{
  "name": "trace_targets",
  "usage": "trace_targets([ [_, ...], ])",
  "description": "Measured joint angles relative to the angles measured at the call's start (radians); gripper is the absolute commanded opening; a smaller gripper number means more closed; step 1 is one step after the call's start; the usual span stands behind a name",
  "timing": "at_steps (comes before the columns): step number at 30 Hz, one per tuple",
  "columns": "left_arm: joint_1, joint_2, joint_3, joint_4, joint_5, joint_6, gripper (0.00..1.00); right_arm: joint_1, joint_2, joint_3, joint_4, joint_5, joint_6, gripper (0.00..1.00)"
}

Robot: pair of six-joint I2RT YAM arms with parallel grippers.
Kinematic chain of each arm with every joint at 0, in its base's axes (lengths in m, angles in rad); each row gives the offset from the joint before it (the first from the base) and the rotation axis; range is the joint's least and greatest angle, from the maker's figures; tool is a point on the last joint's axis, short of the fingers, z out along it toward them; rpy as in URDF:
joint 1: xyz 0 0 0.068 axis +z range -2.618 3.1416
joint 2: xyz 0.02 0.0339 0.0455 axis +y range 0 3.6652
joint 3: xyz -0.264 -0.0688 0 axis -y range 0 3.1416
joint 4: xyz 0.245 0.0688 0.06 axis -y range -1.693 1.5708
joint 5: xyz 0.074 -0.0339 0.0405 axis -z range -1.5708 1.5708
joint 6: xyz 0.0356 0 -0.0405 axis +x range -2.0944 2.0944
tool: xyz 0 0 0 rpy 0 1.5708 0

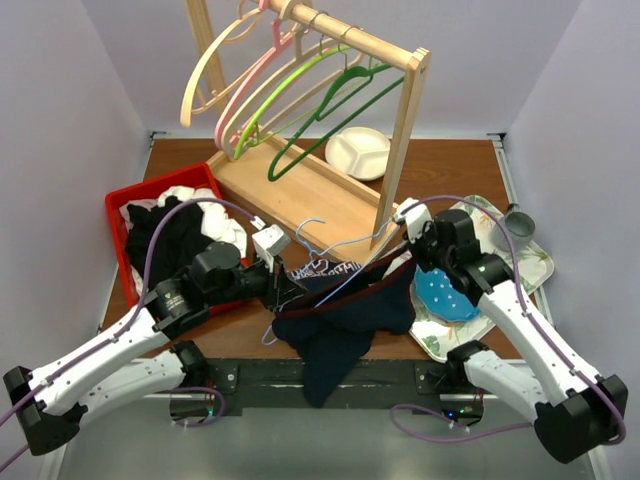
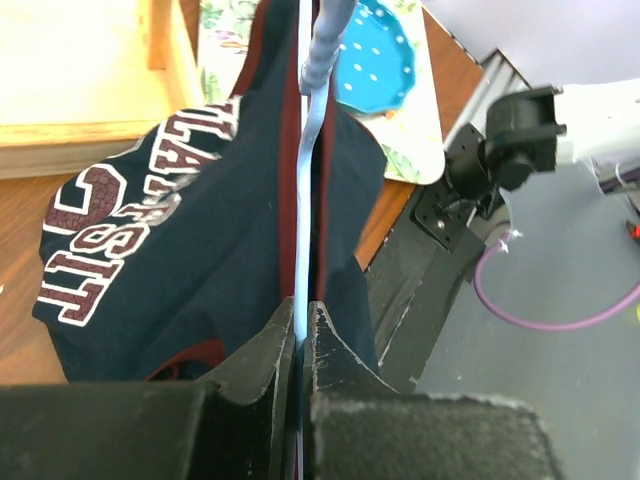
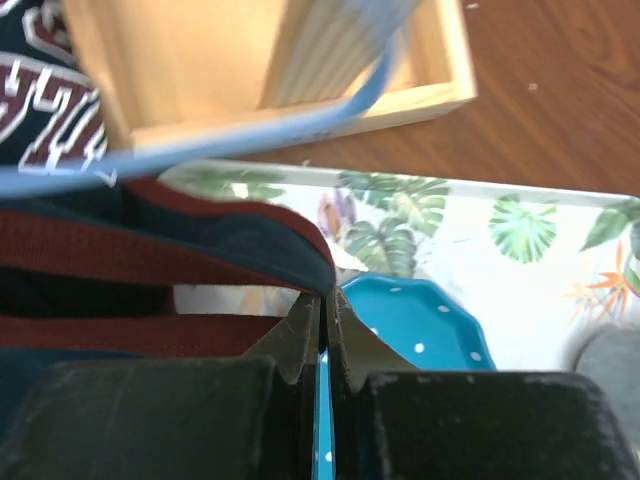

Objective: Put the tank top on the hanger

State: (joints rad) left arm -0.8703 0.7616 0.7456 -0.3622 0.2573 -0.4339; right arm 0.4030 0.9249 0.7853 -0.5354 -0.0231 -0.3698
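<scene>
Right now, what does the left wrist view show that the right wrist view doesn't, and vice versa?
Only left wrist: the left gripper shut on the hanger, plus the right arm. Only right wrist: the right gripper pinching the red-trimmed edge of the tank top, and the rack post. Both: tank top, hanger, blue dish, leafy tray.

Bright, even light; wrist views blur up close

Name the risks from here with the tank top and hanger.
The right fingers pinch only a corner of the tank top; it may slip free, and much fabric hangs over the table's near edge. The hanger passes close to the wooden rack post and might snag there.
</scene>
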Motion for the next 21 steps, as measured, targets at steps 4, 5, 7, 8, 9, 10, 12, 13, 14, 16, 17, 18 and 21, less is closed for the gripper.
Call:
trace_targets([
  [4, 0.000, 0.001, 0.000, -0.001, 0.044, 0.035, 0.00, -0.071, 0.047, 0.069, 0.005, -0.040, 0.049, 0.00],
  [5, 0.000, 0.003, 0.000, -0.001, 0.051, 0.039, 0.00, -0.091, 0.060, 0.085, 0.005, -0.055, 0.060, 0.00],
  [7, 0.001, 0.011, 0.000, -0.002, 0.066, 0.058, 0.00, -0.132, 0.082, 0.109, 0.005, -0.085, 0.077, 0.00],
  [8, 0.001, 0.017, 0.000, -0.002, 0.072, 0.064, 0.00, -0.154, 0.092, 0.121, 0.003, -0.104, 0.084, 0.00],
  [9, 0.002, 0.024, 0.000, -0.002, 0.076, 0.072, 0.00, -0.172, 0.100, 0.133, 0.003, -0.118, 0.090, 0.00],
  [10, 0.002, 0.030, 0.000, -0.003, 0.077, 0.079, 0.00, -0.187, 0.105, 0.142, 0.000, -0.135, 0.093, 0.00],
  [12, 0.005, 0.049, 0.006, -0.017, 0.077, 0.092, 0.00, -0.203, 0.106, 0.155, -0.011, -0.161, 0.095, 0.00],
  [13, 0.005, 0.060, 0.012, -0.026, 0.077, 0.101, 0.00, -0.205, 0.106, 0.164, -0.019, -0.174, 0.095, 0.00],
  [14, 0.006, 0.071, 0.018, -0.035, 0.077, 0.110, 0.00, -0.206, 0.106, 0.172, -0.027, -0.182, 0.095, 0.00],
  [16, 0.006, 0.093, 0.034, -0.053, 0.077, 0.125, 0.00, -0.208, 0.102, 0.188, -0.043, -0.198, 0.092, 0.00],
  [17, 0.006, 0.103, 0.042, -0.061, 0.077, 0.134, 0.00, -0.209, 0.100, 0.196, -0.051, -0.207, 0.089, 0.00],
  [18, 0.006, 0.113, 0.051, -0.072, 0.077, 0.142, 0.00, -0.209, 0.095, 0.202, -0.055, -0.216, 0.087, 0.00],
  [21, 0.006, 0.148, 0.076, -0.092, 0.088, 0.166, 0.00, -0.212, 0.080, 0.221, -0.082, -0.268, 0.070, 0.00],
])
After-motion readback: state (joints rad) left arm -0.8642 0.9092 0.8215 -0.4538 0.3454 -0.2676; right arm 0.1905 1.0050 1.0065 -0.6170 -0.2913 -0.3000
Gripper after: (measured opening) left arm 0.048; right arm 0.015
